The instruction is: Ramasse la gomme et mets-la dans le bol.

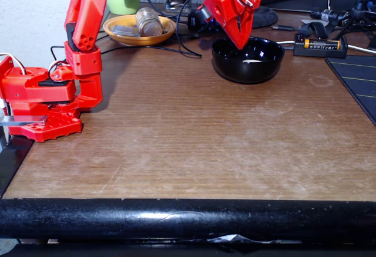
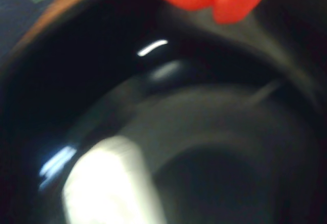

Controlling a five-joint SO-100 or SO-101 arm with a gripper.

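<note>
1. Where the red arm reaches over the back of the desk (image 1: 194,134), its gripper (image 1: 242,44) points down with its tip just inside the rim of the black bowl (image 1: 226,63) in the fixed view.
2. The gripper's two red fingers come to a single point there, pressed together with nothing between them; in the wrist view the gripper (image 2: 212,6) shows as two red tips touching at the top edge, so it is closed and empty.
3. The eraser (image 1: 252,61) lies inside the bowl, a pale sliver on its bottom, just right of the gripper tip in the fixed view.
4. In the wrist view the eraser (image 2: 110,183) is a blurred off-white block at the lower left, resting against the glossy black inner wall of the bowl (image 2: 92,75).
5. The eraser and the gripper are apart.
6. Behind the bowl and to its left in the fixed view sits a shallow orange dish (image 1: 126,39) holding a glass jar (image 1: 149,22) on its side.
7. To the right of the bowl lies a black holder with a yellow battery (image 1: 322,44).
8. The arm's red base (image 1: 44,101) stands at the desk's left edge.
</note>
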